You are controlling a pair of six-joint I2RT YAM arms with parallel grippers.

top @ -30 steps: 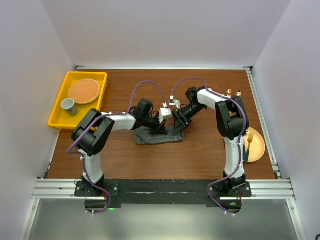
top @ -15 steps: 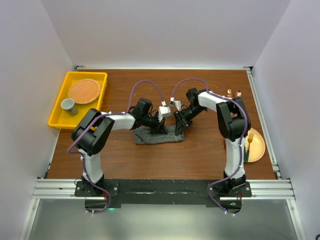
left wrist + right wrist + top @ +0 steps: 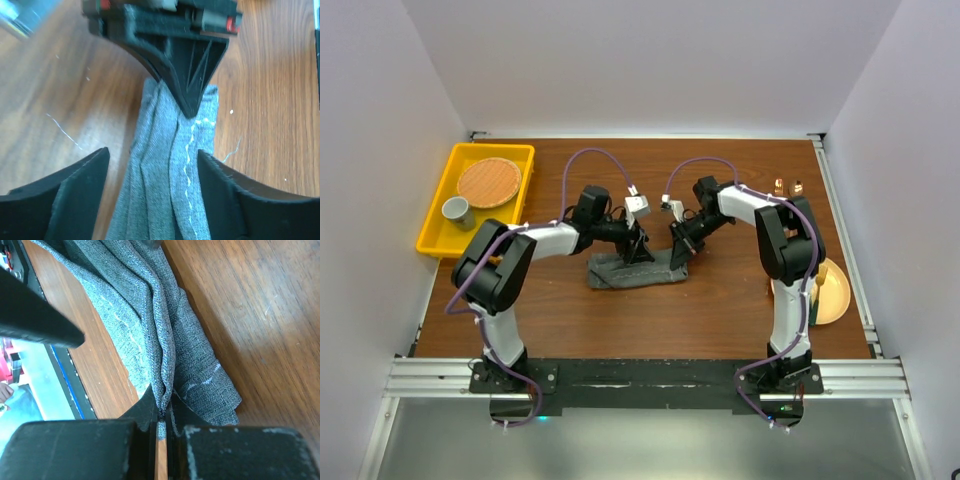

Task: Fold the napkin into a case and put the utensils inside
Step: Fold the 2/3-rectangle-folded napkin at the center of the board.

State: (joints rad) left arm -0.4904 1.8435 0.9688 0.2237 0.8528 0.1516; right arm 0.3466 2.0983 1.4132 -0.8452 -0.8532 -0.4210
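1. The napkin [image 3: 635, 272] is lying mid-table as a long, rumpled strip, bunched into ridges rather than folded flat.
2. The right gripper [image 3: 161, 412] is clenching a raised ridge of cloth at the strip's right end, with its jaws pinched tight on the fabric.
3. The left gripper [image 3: 152, 159] is hanging released over the other part of the strip. Its fingers [image 3: 80, 195] are standing apart on either side of the cloth and gripping nothing.
4. By my judgement the folding step is under way, and the strip is not yet forming a neat pocket.
5. The utensils [image 3: 818, 282] seem to be waiting on the plate [image 3: 835, 300] at the right edge, well apart from the napkin and partly hidden by the arm.
6. The next move is probably calling for the left gripper to take a fresh hold on a loose edge while the right one is anchoring its end, so the layers can be pulled flat and doubled over.
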